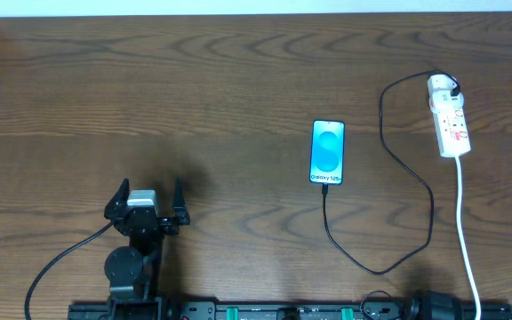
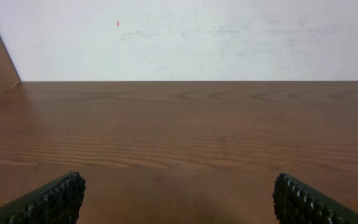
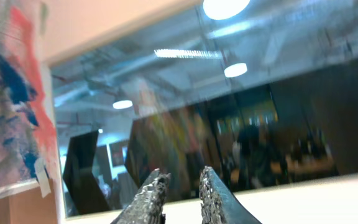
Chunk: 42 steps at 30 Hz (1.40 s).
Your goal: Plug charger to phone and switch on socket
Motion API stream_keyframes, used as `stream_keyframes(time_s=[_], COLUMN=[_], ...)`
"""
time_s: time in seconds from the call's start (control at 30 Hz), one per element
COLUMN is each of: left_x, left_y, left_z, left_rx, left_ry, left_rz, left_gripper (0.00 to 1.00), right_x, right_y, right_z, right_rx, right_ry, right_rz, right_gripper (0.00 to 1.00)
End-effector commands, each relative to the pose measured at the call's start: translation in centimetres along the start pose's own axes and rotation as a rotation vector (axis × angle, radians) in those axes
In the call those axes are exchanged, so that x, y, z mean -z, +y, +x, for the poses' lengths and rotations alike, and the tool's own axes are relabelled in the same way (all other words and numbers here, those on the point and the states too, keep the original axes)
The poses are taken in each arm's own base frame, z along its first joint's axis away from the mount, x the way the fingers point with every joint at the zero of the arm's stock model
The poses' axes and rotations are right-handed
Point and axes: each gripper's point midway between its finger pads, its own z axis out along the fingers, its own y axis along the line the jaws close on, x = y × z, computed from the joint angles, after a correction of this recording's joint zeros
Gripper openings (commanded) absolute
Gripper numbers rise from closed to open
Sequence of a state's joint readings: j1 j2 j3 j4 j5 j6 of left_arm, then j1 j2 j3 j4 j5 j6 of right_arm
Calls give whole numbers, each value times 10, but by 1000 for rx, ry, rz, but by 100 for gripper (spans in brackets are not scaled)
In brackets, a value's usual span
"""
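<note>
phone (image 1: 327, 152) lies mid-bench, right of centre, with the charger (image 1: 407, 169) tip seemingly seated at its near end; plug sits in the socket (image 1: 448, 117) near the far right corner. switch state cannot be told. left gripper (image 1: 146, 203) is spread open, empty, near front left edge; right gripper (image 3: 182, 193) nearly closed, empty, raised off the bench.

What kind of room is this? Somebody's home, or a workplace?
Probably a lab bench inside an office building. A bare wooden table stands against a plain white wall, holding only a phone, its charger and a socket. The right wrist view shows round ceiling lights behind large glass panels.
</note>
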State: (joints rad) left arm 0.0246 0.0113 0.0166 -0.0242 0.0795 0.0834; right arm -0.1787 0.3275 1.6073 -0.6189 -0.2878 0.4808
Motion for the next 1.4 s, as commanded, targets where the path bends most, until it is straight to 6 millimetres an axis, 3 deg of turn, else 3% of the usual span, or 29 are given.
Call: stream_keyframes(time_s=[0.0,0.17,0.37,0.53,0.6,0.77,0.8,0.9,1.0,1.13,1.37], left_x=[0,0,0,0,0,0,0,0,0,0,0], left_y=[-5,-5,-5,-5,-5,-5,-5,-5,-5,-5,-5], left_z=[14,14,14,14,14,14,14,14,14,14,14], left_rx=[-11,-11,-11,-11,-11,-11,-11,-11,-11,-11,-11], left_ry=[44,44,44,44,44,44,44,44,44,44,44], left_rz=[32,32,32,32,32,32,32,32,32,32,32], left_gripper=[96,96,96,96,96,96,96,96,96,96,96], right_x=[31,79,146,164,164,166,166,167,166,152,105], right_y=[16,37,46,46,45,44,45,47,49,31,10], right_z=[-15,-32,-53,-65,-66,-68,-69,-74,-84,-88,-66], right_rx=[96,125,97,101,103,142,143,150,160,138,135], right_ry=[-76,-175,-285,-316,-315,-326,-332,-358,-419,-460,-464], right_rz=[-35,-98,-220,-259,-260,-261,-263,-271,-273,-189,-153], right_gripper=[18,18,18,18,21,43,53,99,99,99,99])
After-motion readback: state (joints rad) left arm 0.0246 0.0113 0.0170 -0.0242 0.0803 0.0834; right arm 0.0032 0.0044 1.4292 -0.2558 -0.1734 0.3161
